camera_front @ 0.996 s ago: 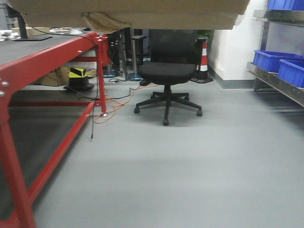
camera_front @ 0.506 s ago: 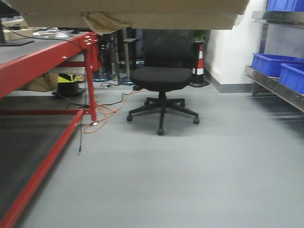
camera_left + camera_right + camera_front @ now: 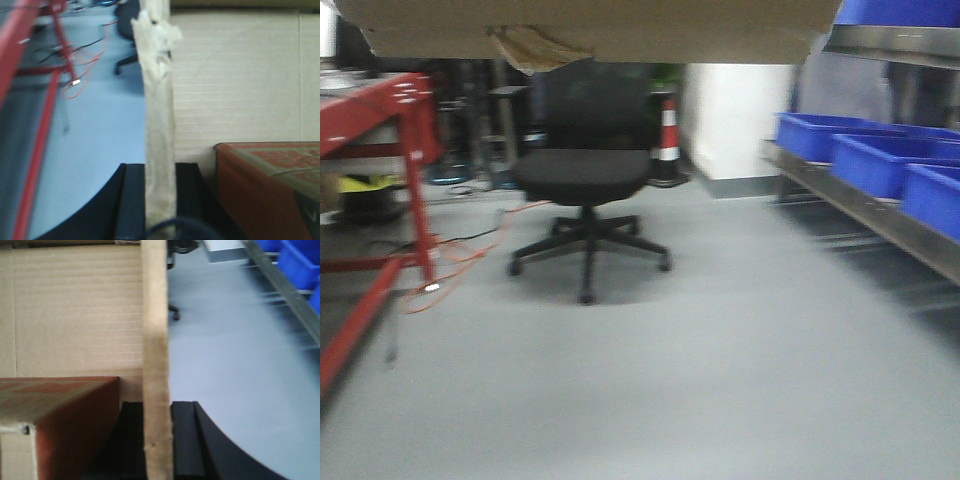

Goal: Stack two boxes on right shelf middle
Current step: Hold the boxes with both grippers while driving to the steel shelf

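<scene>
The large cardboard box (image 3: 590, 30) hangs at the top of the front view, held up off the floor between the two arms, short of the steel shelf (image 3: 865, 205) that runs along the right. A smaller reddish box (image 3: 270, 185) sits inside it against the corrugated panel. The left gripper (image 3: 159, 205) is clamped on the box's left wall, one black finger on each side of the edge, where a ragged strip of yellowish tape (image 3: 157, 75) runs. The right gripper (image 3: 157, 440) pinches the opposite wall in the same way. Both grips are on thin cardboard edges only, so a sway or bump could bend a wall, pull it out of a pinch and tip the load. The smaller box is loose and could slide if the carton tilts. The shelf level in view is lined with blue bins (image 3: 865, 160), so the box could hit a bin or the rail if there is no gap. The office chair (image 3: 582, 170) and the red table frame (image 3: 410, 140) stand off to the left, well clear. Only the wrist views show the grips and the inner box. The smeared front view best shows the shelf, the bins and the room, and in it the box is just an underside.
</scene>
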Tool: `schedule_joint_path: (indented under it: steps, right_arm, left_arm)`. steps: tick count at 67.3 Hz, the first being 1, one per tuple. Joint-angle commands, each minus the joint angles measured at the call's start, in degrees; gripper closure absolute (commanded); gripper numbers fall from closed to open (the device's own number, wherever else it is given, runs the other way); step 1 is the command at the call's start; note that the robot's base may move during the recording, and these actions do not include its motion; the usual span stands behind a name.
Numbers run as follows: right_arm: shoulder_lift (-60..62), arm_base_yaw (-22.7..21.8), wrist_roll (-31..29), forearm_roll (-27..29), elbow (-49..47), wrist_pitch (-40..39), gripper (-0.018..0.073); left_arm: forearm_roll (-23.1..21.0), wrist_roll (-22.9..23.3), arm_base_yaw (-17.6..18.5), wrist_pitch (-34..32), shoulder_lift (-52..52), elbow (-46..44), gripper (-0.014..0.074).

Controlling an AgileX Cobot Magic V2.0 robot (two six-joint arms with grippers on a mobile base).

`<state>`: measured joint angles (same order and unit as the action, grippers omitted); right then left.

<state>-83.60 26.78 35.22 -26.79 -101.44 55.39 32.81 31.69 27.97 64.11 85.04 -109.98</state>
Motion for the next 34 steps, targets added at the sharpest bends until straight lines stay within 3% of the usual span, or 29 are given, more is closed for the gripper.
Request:
schedule_joint_path:
  steps: [1,34]
  right_arm:
    - [1.0,-0.3,0.3,-2.7,-0.7,-1.9,0.0720]
    - [1.0,-0.3,0.3,-2.7,-0.7,-1.9,0.0720]
  left_arm:
    - [2.5,0.5,-0.3,-0.9,-0.7,-0.7,0.0708]
    - [2.5,0.5,-0.3,-0.9,-0.7,-0.7,0.0708]
